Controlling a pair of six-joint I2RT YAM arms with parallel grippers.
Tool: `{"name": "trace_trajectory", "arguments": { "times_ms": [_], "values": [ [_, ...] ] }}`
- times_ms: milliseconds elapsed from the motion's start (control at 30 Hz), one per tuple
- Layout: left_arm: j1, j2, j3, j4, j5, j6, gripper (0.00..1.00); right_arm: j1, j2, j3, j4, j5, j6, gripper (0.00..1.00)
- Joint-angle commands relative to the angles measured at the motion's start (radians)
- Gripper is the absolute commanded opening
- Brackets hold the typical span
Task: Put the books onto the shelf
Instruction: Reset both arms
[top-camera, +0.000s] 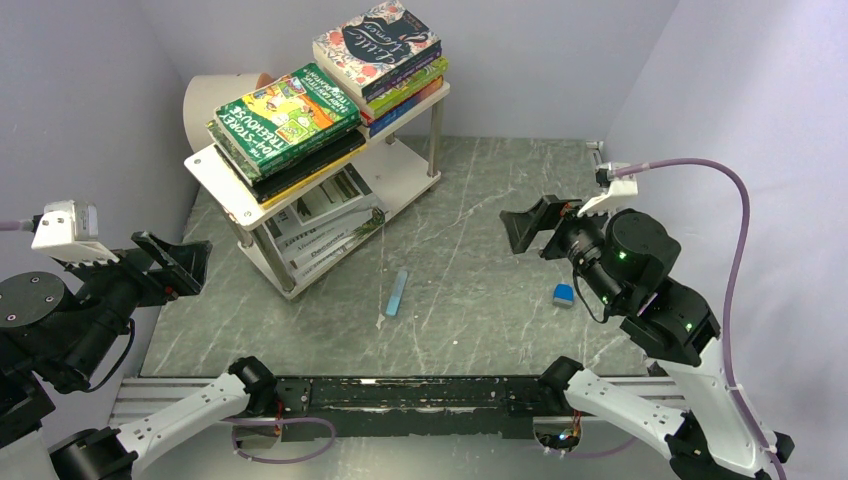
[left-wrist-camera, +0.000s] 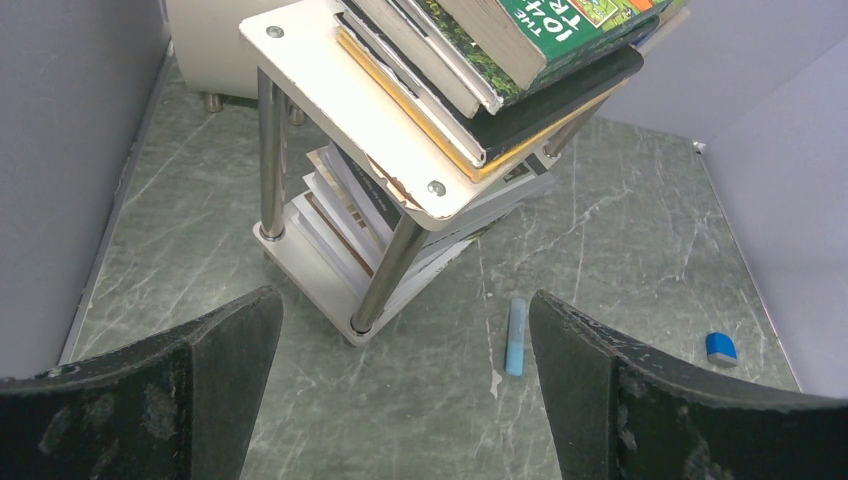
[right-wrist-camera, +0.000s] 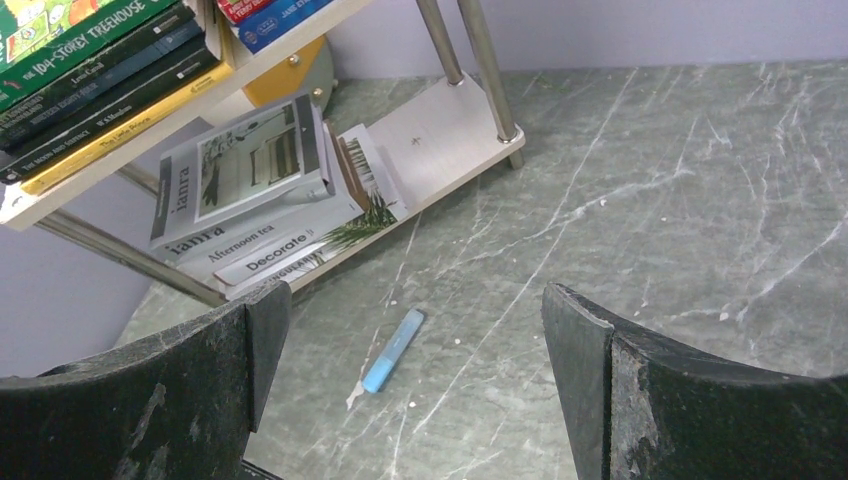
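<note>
We look down on a grey-green marbled table with the shelf (top-camera: 405, 170), a white two-tier rack on thin metal posts, standing at about eleven o'clock. Every one of the books (top-camera: 325, 225) that we can see is on it, and none lies on the table. On the top board, a green Treehouse paperback (top-camera: 287, 118) caps one flat stack at the eight o'clock end. A floral Little Women (top-camera: 377, 42) caps another at the two o'clock end. Larger white volumes lie slanted on the lower board. A white cylinder (top-camera: 215, 95) sits behind the rack at ten o'clock. A small blue bar (top-camera: 398, 292) lies near the table's middle, and a small blue block (top-camera: 564, 294) lies at four o'clock, well apart from it. The left gripper (top-camera: 185, 262) hovers at eight o'clock and the right gripper (top-camera: 533, 228) at three o'clock. Each has its fingers spread wide with nothing between them, and both wrist views confirm this. We judge the paperbacks light and fairly stiff when pinched across their thickness, though their glossy covers look slippery and the pages could splay. The large white volumes are probably heavier and likely to droop if gripped at one corner. If any book needs straightening, we would take hold at the spine edge where it overhangs a board, one finger above the cover and one below. A push on the upper stacks could slide the top book off.
</note>
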Motion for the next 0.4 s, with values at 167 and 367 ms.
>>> {"name": "trace_trajectory", "arguments": {
  "times_ms": [167, 367],
  "values": [
    [0.005, 0.000, 0.000, 0.012, 0.011, -0.007, 0.97, 0.000, -0.012, -0.008, 0.035, -0.036, -0.017, 1.00],
    [0.004, 0.002, 0.007, 0.011, 0.010, -0.007, 0.97, 0.000, 0.008, 0.003, 0.022, -0.032, -0.021, 1.00]
  ]
}}
